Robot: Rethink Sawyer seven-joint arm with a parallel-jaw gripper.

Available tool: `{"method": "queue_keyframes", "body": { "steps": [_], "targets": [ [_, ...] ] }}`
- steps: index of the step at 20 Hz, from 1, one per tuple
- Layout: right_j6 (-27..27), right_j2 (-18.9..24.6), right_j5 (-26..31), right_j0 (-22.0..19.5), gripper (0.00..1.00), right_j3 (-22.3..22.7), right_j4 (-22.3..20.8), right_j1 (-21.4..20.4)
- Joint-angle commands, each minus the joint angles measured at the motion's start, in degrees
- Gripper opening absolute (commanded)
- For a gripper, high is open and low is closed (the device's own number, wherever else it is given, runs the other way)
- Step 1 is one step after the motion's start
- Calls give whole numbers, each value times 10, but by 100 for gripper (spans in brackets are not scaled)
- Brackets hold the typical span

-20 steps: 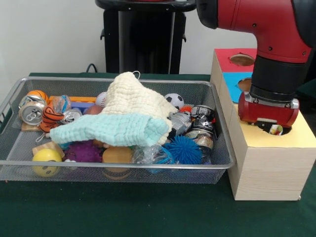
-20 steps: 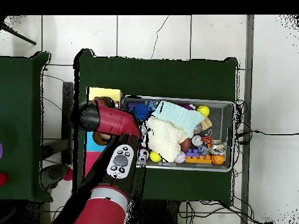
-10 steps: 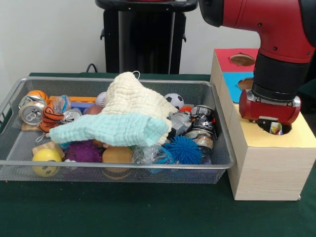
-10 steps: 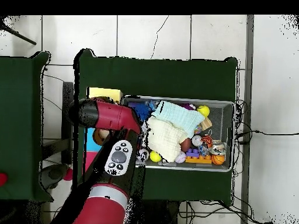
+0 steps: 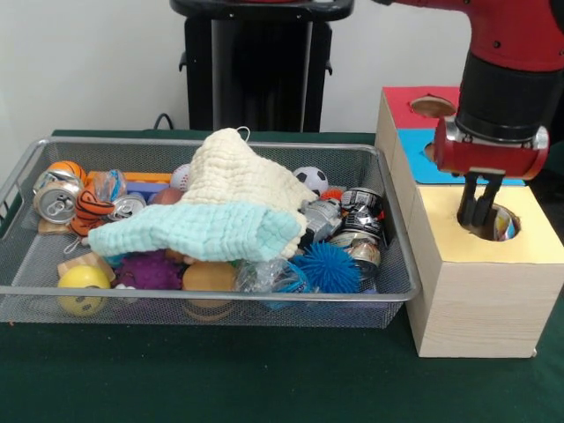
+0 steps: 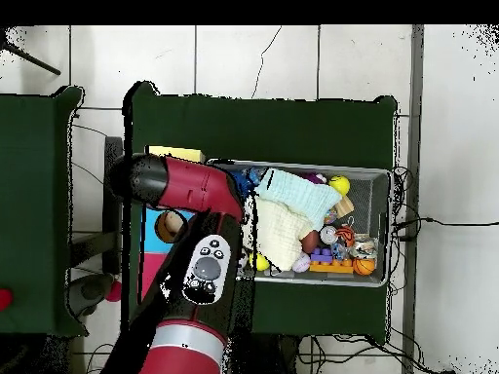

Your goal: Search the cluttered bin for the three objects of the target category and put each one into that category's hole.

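Observation:
The wire mesh bin [image 5: 211,295] is full of toys, cans and cloths; it also shows in the overhead view [image 6: 388,224]. My gripper [image 5: 476,220] hangs over the yellow-topped wooden box [image 5: 458,242], with its tips just inside the round hole [image 5: 485,233]. It is closed and holds nothing. A bit of bright patterned fabric [image 5: 505,226] shows inside the hole, right of the fingers. No other patterned scrap shows in the bin. In the overhead view my arm [image 6: 195,195] covers the box and the gripper.
A big cream waffle cloth [image 5: 238,181] and a mint-green cloth [image 5: 203,231] lie over the middle of the bin. Behind the yellow top are a blue-topped box [image 5: 423,150] and a red-topped box [image 5: 410,106]. The robot's black pedestal [image 5: 256,62] stands behind the bin.
My gripper has risen from low over the yellow hole, so its fingers now show. The patterned fabric has stayed in the hole. The bin's contents have not moved.

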Motion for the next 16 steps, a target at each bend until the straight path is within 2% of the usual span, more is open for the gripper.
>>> {"method": "queue_keyframes", "body": {
  "steps": [1, 8, 10, 13, 16],
  "targets": [
    [51, 21, 124, -51, 0, 65, -35, -35],
    [51, 33, 111, -62, 0, 86, -40, -57],
    [51, 44, 81, -68, 0, 95, -36, -59],
    [60, 111, -33, -99, 0, 150, 27, -74],
    [58, 136, -57, -112, 0, 166, 40, -79]
  ]
}}
